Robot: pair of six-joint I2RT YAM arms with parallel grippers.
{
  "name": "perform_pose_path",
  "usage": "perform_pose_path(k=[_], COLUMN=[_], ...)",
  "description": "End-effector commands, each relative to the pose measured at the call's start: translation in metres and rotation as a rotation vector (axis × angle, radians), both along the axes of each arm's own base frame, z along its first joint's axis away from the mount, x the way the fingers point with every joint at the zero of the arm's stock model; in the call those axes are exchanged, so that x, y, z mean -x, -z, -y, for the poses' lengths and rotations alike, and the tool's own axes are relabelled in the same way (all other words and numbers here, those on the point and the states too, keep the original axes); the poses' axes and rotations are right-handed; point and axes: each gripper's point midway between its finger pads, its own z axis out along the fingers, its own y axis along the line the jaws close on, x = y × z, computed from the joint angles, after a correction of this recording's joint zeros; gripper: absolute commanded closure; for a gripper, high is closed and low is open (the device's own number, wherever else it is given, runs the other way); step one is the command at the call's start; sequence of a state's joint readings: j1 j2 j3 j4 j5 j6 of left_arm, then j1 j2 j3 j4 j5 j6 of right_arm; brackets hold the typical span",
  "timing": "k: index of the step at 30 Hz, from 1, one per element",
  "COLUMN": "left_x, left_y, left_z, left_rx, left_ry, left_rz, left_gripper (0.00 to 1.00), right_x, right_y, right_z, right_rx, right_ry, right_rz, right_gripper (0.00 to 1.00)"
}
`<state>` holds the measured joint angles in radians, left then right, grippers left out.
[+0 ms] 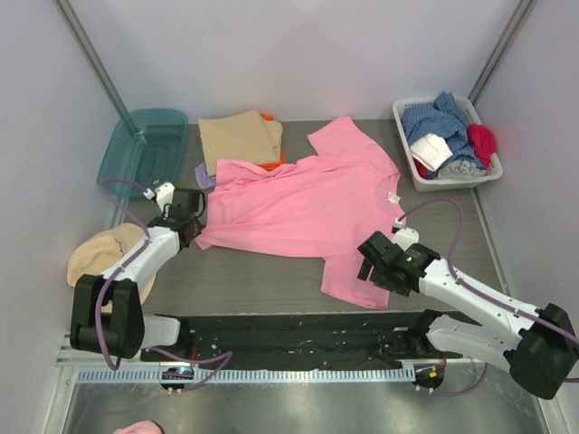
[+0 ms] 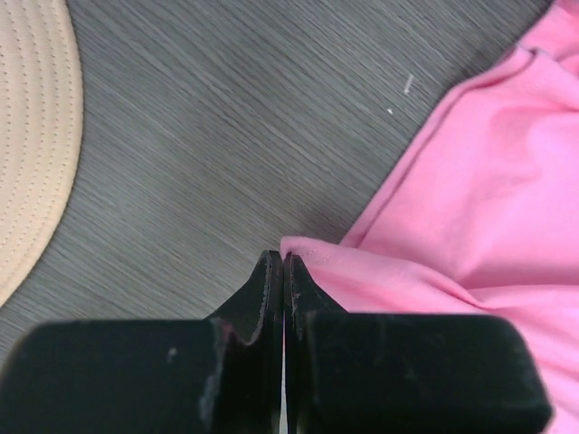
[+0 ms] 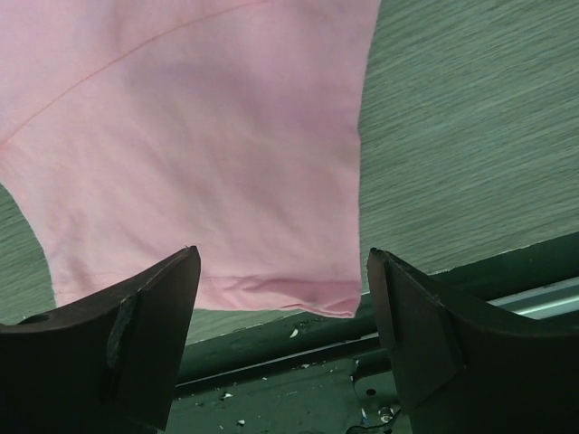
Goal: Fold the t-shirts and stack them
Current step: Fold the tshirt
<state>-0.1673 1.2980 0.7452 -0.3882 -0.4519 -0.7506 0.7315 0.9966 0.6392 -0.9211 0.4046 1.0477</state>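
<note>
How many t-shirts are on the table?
4. A pink one lies spread out in the middle. A folded tan one sits behind it, with an orange one peeking from beneath. A lilac one barely shows left of the pink one. The basket may hide more.

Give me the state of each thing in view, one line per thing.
pink t-shirt: unfolded, spread flat on the table
tan t-shirt: folded, lying on the orange one
orange t-shirt: under the tan one, only edges showing
left gripper: shut on the pink t-shirt's corner
right gripper: open, above the pink t-shirt's near edge
white basket: filled with clothes
</note>
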Motion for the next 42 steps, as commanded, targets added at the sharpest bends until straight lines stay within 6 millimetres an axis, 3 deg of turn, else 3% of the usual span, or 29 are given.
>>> perform_pose_path(k=[1,21,31,42], left_x=[-0.023,-0.032,-0.032,-0.032], left_y=[-0.013,-0.004,-0.002,-0.006], left_z=[-0.013,-0.046,-0.044,-0.043], left_rx=[-0.005,0.016,0.027,0.032], left_ry=[-0.035,-0.15,-0.145,-0.142], left_rz=[0.065,0.054,0.054,0.066], left_gripper=[1.0,1.0,1.0,1.0], right_x=[0.004,0.034,0.039,0.053], right_y=[-0.006,0.017,0.026,0.035], right_z=[-0.005,-0.008,-0.023,-0.03], right_rx=[-0.021,-0.091,-0.141,-0.163], right_ry=[-0.021,0.008,-0.008,-0.02], right_rz=[-0.01,-0.066,-0.085,-0.104], right_gripper=[0.17,0.24,0.47,0.54])
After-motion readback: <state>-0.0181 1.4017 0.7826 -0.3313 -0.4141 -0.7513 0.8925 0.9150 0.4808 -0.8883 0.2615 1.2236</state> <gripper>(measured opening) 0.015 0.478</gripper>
